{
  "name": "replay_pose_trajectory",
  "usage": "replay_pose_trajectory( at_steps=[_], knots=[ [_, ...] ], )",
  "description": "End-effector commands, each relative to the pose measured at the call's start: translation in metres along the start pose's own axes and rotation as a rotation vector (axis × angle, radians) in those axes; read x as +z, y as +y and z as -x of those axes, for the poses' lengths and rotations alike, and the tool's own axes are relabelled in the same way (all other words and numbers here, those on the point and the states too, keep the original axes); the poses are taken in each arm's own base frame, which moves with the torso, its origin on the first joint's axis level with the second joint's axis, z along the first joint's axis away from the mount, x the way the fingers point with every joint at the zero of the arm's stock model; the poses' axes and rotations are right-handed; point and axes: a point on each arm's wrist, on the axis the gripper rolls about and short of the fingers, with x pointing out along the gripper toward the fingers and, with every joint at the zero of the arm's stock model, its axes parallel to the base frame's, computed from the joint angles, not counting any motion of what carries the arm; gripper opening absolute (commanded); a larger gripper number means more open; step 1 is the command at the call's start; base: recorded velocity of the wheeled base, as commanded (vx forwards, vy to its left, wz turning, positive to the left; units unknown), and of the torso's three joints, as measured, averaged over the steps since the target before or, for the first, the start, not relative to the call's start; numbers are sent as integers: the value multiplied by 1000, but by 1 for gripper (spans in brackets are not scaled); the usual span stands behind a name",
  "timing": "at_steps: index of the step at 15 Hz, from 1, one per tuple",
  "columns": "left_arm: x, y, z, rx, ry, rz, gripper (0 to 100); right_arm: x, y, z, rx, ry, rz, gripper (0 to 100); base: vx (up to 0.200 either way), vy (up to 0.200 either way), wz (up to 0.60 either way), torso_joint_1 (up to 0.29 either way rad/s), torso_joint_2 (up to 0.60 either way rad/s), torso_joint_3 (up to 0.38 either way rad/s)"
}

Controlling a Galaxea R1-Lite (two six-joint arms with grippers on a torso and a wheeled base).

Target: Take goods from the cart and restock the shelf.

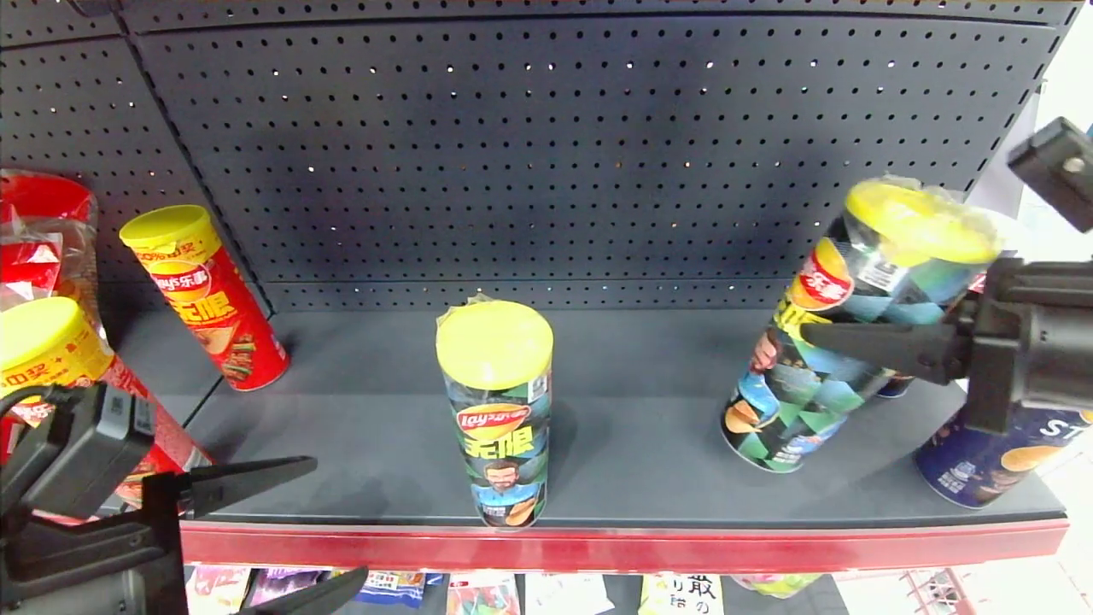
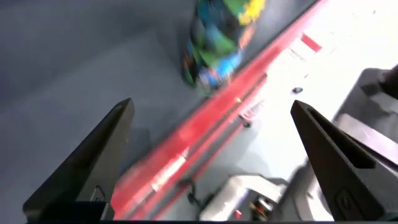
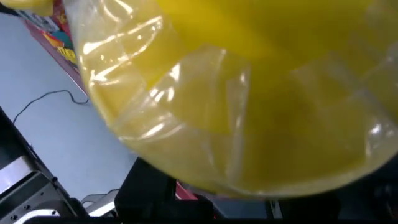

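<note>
Right tool [image 1: 832, 329] clasps the tilted green can [image 1: 794, 410] mid-body.

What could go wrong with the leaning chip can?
The tilted green chip can in the right gripper isn't standing flat, so if let go now it might topple. The blue chip can beside it could get bumped. The upright green chip can stands near the shelf's red front edge; a knock might send it off.

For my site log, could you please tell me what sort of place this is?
Likely a shop aisle: a pegboard-backed shelf with a red front rail, holding chip cans, more packaged goods below.
</note>
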Motion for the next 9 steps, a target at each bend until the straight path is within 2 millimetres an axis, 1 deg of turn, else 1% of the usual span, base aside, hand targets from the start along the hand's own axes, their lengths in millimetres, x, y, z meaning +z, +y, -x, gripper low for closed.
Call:
replay_pose_trajectory(
  at_steps=[1, 2, 4, 5, 6, 8, 9],
  knots=[
    [-6, -11, 21, 2, -25, -3, 100, 11, -2, -48, 56, 46, 5, 0, 0, 0, 0, 0, 0, 0],
    [-11, -15, 27, 1, -5, 8, 100, 17, -3, -64, 68, 41, 17, 0, 0, 0, 0, 0, 0, 0],
    [-14, -18, 32, 7, -3, 11, 100, 22, -5, -93, 84, 14, 43, 0, 0, 0, 0, 0, 0, 0],
    [-14, -18, 33, 16, -8, 14, 100, 22, -5, -102, 88, 12, 46, 0, 0, 0, 0, 0, 0, 0],
    [-14, -19, 35, 29, -11, 33, 100, 24, 1, -116, 113, 12, 55, 0, 0, 0, 0, 0, 0, 0],
    [-15, -19, 36, 37, -13, 37, 100, 26, 3, -129, 126, 16, 58, 0, 0, 0, 0, 0, 0, 0],
    [-17, -20, 38, 41, -15, 36, 100, 27, 5, -142, 138, 17, 62, 0, 0, 0, 0, 0, 0, 0]
  ],
)
